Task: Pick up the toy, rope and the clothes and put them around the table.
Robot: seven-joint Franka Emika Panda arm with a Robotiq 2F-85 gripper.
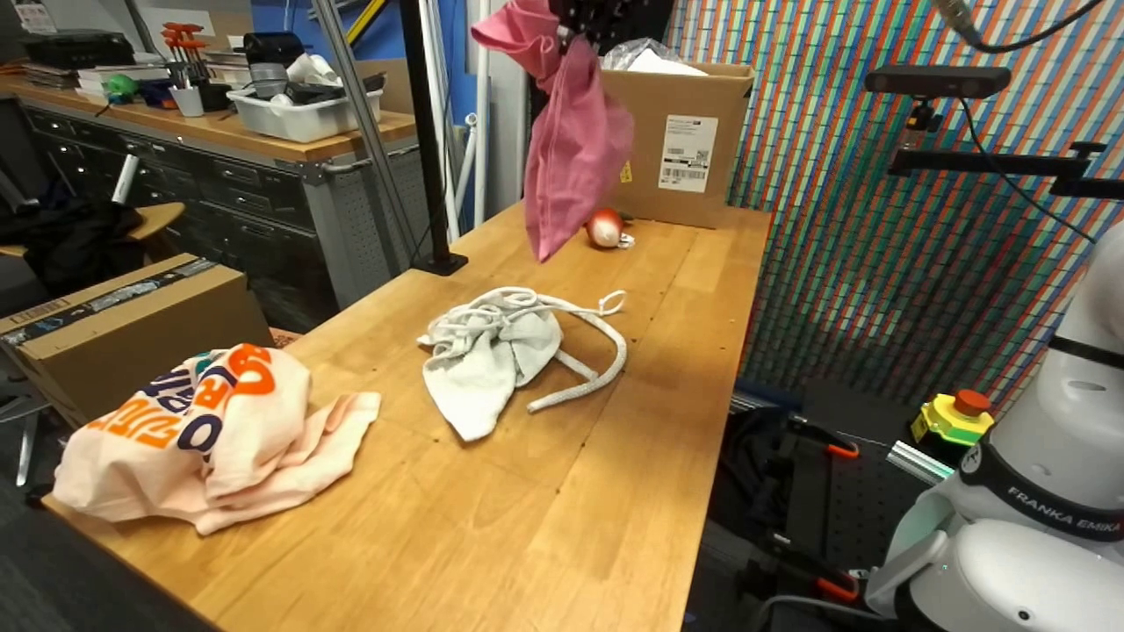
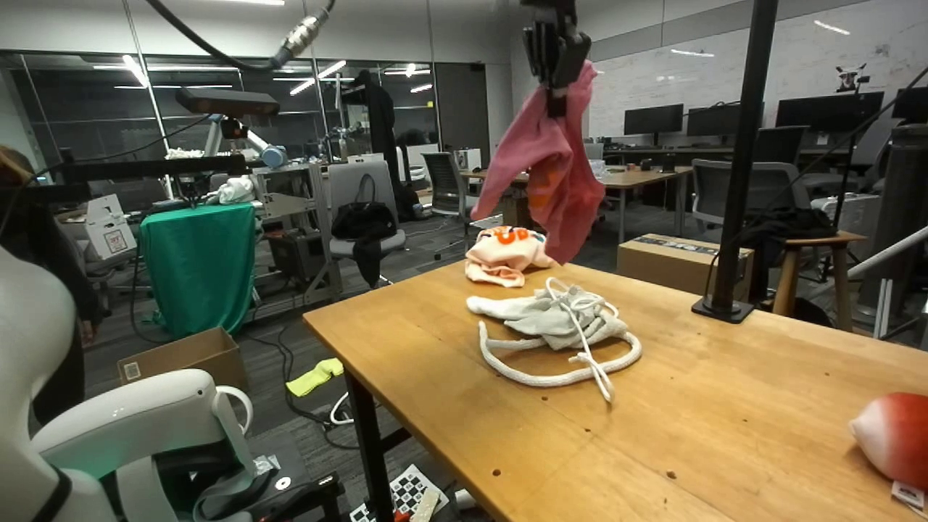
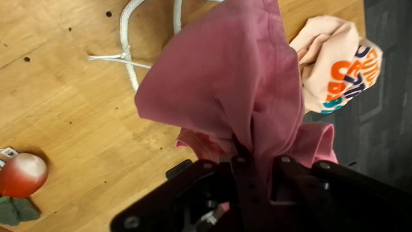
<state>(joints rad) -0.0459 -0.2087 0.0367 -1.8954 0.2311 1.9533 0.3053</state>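
My gripper [image 2: 556, 101] is shut on a pink cloth [image 2: 558, 170] and holds it up in the air above the table [image 2: 449, 406]. The cloth hangs down in folds in both exterior views, and it fills the middle of the wrist view [image 3: 222, 74], hiding part of the rope. A white rope [image 1: 615, 351] lies in a loop with a crumpled grey-white cloth [image 1: 479, 360] on the table. A peach cloth with coloured letters [image 1: 228, 430] lies bunched at a table end. A red and white toy [image 1: 606, 228] lies by the opposite end; the wrist view shows its green leaves [image 3: 16, 209].
A cardboard box [image 1: 676, 140] stands on the table behind the toy. A black post [image 2: 739, 181] is fixed at the table's long edge. Another cardboard box [image 1: 140, 325] is beside the table, below its top. The robot base [image 1: 1010, 527] is off the opposite long edge.
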